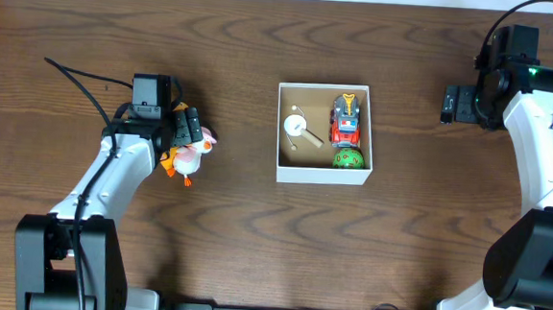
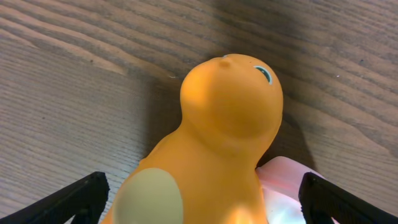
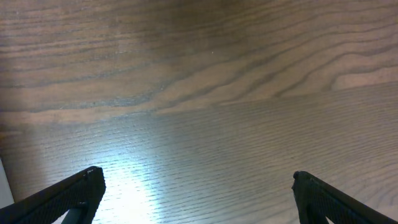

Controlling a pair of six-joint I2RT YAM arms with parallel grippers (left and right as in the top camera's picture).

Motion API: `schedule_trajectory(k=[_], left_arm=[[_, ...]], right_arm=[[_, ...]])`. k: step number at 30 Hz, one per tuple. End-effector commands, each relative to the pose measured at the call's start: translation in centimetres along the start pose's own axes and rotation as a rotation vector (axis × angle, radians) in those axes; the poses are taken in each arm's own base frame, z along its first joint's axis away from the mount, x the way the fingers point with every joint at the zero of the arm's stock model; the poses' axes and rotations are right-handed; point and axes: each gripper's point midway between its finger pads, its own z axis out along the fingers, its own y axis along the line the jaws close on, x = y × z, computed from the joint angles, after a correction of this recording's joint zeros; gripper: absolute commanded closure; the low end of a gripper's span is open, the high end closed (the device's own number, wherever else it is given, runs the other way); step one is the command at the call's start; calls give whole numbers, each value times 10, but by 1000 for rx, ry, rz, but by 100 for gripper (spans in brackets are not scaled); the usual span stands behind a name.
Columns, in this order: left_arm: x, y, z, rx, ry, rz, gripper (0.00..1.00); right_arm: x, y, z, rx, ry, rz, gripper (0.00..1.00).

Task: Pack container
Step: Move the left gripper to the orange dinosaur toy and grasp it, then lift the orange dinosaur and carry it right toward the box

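Observation:
The container (image 1: 322,173) is a square white-walled box with a tan inside at the table's middle. It holds a white round toy (image 1: 295,128), a red toy car (image 1: 345,122) and a green ball (image 1: 347,158). My left gripper (image 1: 184,128) is down over an orange figure (image 1: 171,160) that lies against a white and pink toy (image 1: 194,154), left of the box. In the left wrist view the orange figure (image 2: 227,118) fills the space between the spread fingers (image 2: 202,199), with the pink toy (image 2: 286,186) at its right. My right gripper (image 1: 450,103) is open and empty over bare table (image 3: 199,193).
The wooden table (image 1: 251,250) runs to the far edge at the top. The right arm's base stands at the front right (image 1: 529,267) and the left arm's base at the front left (image 1: 59,257). A black cable (image 1: 79,74) trails at the left.

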Motion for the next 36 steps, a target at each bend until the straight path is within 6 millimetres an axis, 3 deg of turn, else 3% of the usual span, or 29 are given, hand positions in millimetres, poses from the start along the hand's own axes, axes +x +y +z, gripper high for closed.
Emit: schedule_trajectory(k=[1,4,6,11,16,23,30,31,34,36], left_arm=[[-9,7,-3,-37,-24,12,5],[-7,7,-3,-38,-18,27,30],[-7,8,-3,-38,-17,27,37],[-5,8,-2,-40,-11,28,42],[-1,9,-2,-45,6,30,53],[13,13,2,-60,66,38,53],[34,16,22,-83,154,51,53],[35,16,24,-84,160,51,56],[32,16,22,-82,149,49,94],[25,14,15,-74,121,46,94]], right_arm=[[-1,-5,-5,9,-12,0,1],[-1,-5,-5,9,-11,0,1],[-1,-5,-5,8,-11,0,1],[-1,-5,-5,9,-11,0,1],[-1,-4,-5,8,-12,-1,1],[-1,-4,-5,8,-12,-1,1],[-1,-4,-5,8,-12,-1,1],[-1,-4,-5,8,-12,-1,1],[-1,-4,-5,8,-12,-1,1],[-1,-4,-5,8,-12,-1,1]])
